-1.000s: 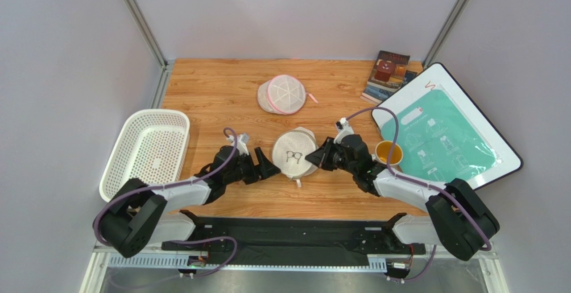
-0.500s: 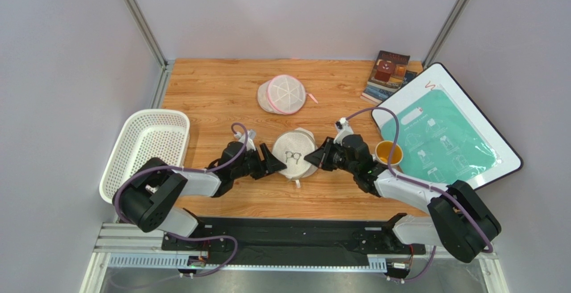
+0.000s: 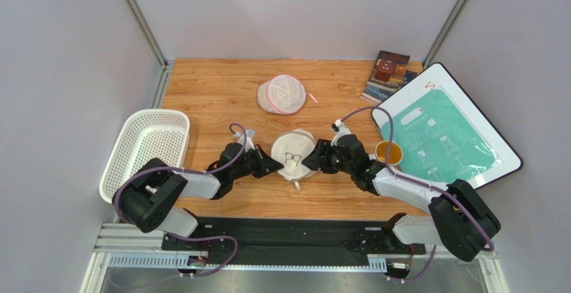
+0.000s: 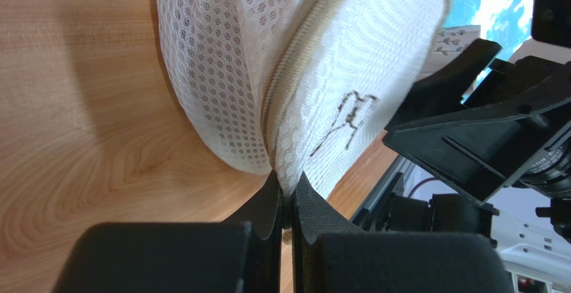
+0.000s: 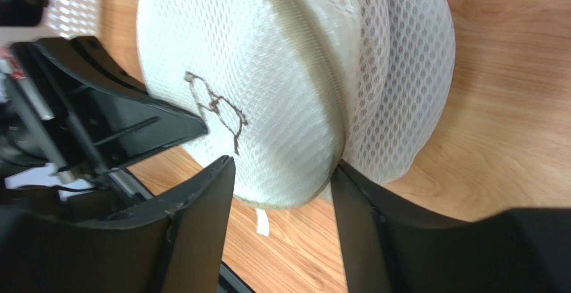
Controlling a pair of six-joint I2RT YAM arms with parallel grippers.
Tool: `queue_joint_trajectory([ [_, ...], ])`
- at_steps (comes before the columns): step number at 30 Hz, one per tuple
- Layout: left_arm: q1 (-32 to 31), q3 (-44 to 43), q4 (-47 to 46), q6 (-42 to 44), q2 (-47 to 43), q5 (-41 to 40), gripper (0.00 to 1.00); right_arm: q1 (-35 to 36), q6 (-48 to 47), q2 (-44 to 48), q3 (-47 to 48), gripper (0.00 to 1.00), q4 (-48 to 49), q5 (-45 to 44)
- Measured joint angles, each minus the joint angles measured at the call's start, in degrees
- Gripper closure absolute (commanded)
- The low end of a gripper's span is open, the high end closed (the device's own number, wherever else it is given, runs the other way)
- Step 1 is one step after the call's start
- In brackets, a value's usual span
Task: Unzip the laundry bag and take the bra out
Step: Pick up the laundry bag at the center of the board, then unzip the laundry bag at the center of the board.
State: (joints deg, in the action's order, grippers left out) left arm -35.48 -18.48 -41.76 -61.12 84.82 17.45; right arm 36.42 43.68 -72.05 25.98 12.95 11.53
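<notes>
The laundry bag (image 3: 293,156), a round beige-white mesh pouch with a dark bra pictogram, lies on the wood table between the two arms. My left gripper (image 3: 276,166) is at its left edge. In the left wrist view the left gripper (image 4: 287,186) is shut on the rim of the laundry bag (image 4: 335,59), pinching the mesh beside the zip. My right gripper (image 3: 309,162) is at the bag's right edge. In the right wrist view the right gripper (image 5: 281,166) is open, its fingers astride the rim of the laundry bag (image 5: 268,92). The bra pictogram is in view.
A second round pouch with pink trim (image 3: 285,93) lies farther back. A white basket (image 3: 144,149) stands at the left. At the right are a yellow cup (image 3: 389,151), a white board with a teal sheet (image 3: 446,129) and books (image 3: 389,72).
My left gripper moved right to the bag's left edge and shut on its rim. My right gripper, shut before at the right edge, has opened.
</notes>
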Motion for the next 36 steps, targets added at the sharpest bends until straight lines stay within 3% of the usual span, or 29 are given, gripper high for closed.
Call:
queue_joint_trajectory([
  [6, -0.17, 2.91, 5.05, -0.50, -10.16, -3.82, 1.00, 8.41, -4.96, 3.30, 7.02, 0.31, -14.29, -12.76],
  [11, -0.52, 2.97, 11.19, -0.26, -20.37, -8.63, 1.00, 16.90, -5.14, 6.16, 10.29, 0.33, -17.75, -20.31],
  [20, -0.55, 3.08, 20.02, 0.39, -28.30, -13.31, 1.00, 31.10, -3.41, -4.81, 17.03, 0.37, -19.15, -25.99],
  [36, -0.55, 6.34, 22.77, 0.31, -33.42, -14.80, 1.00, 32.02, -3.43, -14.91, 23.21, 0.45, -19.82, -29.09],
])
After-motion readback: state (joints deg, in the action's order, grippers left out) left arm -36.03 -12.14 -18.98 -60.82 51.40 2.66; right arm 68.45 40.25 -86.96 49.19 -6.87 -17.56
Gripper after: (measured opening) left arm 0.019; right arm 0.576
